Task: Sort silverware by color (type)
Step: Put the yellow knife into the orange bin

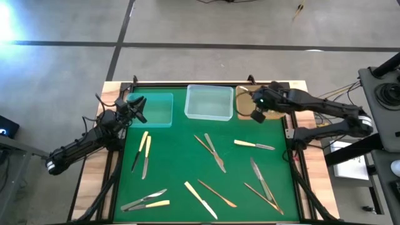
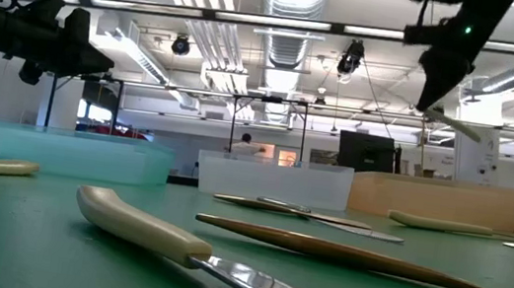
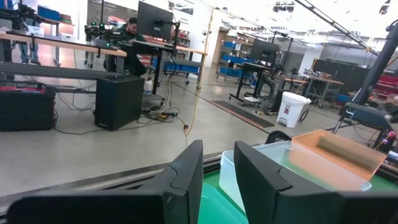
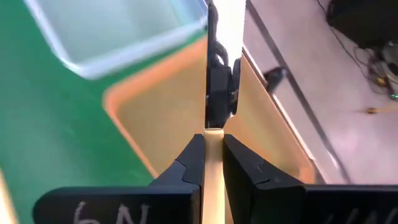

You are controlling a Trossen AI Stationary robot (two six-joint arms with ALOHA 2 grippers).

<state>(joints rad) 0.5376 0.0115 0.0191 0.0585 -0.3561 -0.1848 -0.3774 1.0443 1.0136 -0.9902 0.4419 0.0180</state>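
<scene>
Nearest your low camera lies a cream-handled knife point(image 2: 174, 243) on the counter point(image 1: 181, 156). Your right tool point(image 4: 213, 140) is clamped on a cream-handled knife point(image 4: 224, 37), hanging over the tan tray point(image 1: 242, 103) at one o'clock, likely for a drop there. Your left tool point(image 3: 217, 163) waits at ten o'clock over the teal tray point(image 1: 153, 111), fingers slightly apart and holding nothing. Three trays; the clear tray point(image 1: 208, 102) sits between. I count roughly eleven pieces of silverware point(image 1: 215, 153) loose, spread toward six.

We counted 3 trays: teal point(image 1: 152, 110), clear point(image 1: 209, 102), tan point(image 1: 242, 102). Approx 11 cutlery pcs point(image 1: 214, 153) lay loose on the mat point(image 1: 181, 162). 2 arms were up.
</scene>
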